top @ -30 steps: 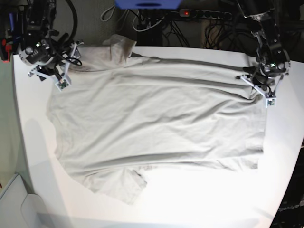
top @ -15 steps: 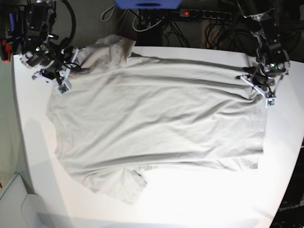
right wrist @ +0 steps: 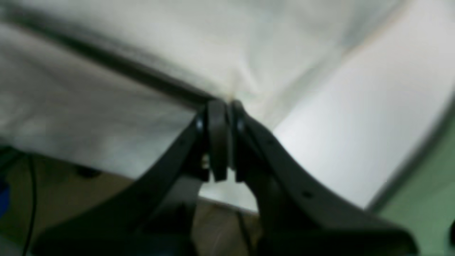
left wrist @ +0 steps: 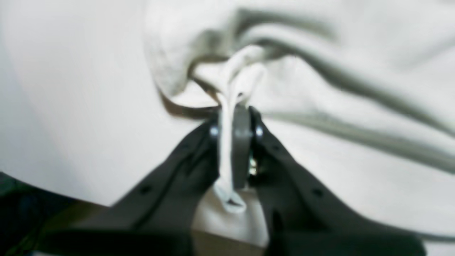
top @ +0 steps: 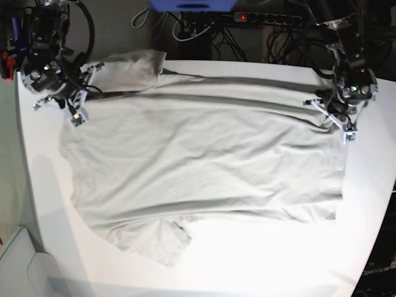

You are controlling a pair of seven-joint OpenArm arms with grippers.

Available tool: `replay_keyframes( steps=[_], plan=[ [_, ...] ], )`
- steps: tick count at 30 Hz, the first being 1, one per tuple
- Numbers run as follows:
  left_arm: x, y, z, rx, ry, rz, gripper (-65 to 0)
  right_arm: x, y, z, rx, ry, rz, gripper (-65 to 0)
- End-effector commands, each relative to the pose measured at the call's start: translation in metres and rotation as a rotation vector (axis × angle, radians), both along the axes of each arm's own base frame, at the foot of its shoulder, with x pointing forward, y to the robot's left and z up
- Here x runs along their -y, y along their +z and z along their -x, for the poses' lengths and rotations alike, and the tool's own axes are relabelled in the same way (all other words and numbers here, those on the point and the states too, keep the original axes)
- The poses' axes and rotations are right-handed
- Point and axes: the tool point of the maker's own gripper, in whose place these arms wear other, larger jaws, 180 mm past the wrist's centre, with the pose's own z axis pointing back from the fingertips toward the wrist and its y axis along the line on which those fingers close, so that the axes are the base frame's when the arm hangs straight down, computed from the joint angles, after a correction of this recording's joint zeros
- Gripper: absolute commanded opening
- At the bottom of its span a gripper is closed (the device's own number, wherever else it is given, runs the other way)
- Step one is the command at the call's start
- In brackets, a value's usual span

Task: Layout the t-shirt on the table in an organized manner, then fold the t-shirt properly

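Note:
The pale grey-beige t-shirt [top: 198, 154] lies spread over the white table [top: 260, 260], one sleeve at the far left corner and one at the near edge. At the right side of the base view, my left gripper [top: 339, 122] is shut on a bunched fold of the shirt's edge. The left wrist view shows that cloth [left wrist: 227, 106] pinched between the jaws of the left gripper [left wrist: 234, 121]. At the far left, my right gripper [top: 75, 110] is shut. The right gripper [right wrist: 224, 106] has its tips on a puckered edge of the shirt [right wrist: 142, 64].
Behind the table's far edge are a power strip [top: 260, 17], tangled cables and a blue object [top: 192, 5]. A pale grey box [top: 18, 266] stands off the near left corner. The table's rounded edge and green floor [right wrist: 426, 199] lie close to the right gripper.
My right gripper has gone from open to shut on the shirt's far left edge. The left gripper keeps its hold, barely moved.

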Motion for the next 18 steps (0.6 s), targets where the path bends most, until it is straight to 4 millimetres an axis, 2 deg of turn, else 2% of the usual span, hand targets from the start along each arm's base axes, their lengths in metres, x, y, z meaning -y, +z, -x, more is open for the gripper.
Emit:
replay_keyframes(
  steps=[1,5,12,15,18],
  plan=[
    [-0.007,0.028,-0.022,0.094,-0.006,-0.042,-64.5,0.005,0.023,-0.019,0.081,0.011,0.028,-65.0],
    [-0.008,0.056,-0.04,0.138,-0.007,-0.06,-64.5,0.009,0.058,-0.041,0.183,0.032,0.074,-65.0],
    [-0.01,0.099,-0.077,0.201,0.01,-0.059,-64.5,0.022,0.09,-0.072,0.256,0.021,0.127,-65.0],
    [-0.01,0.121,-0.102,0.26,0.013,-0.05,-64.5,0.022,0.109,-0.09,0.318,0.019,0.127,-65.0],
    [0.002,0.137,-0.134,0.294,-0.034,-0.042,-64.5,0.025,0.125,-0.115,0.37,0.005,0.113,-65.0]
  ],
)
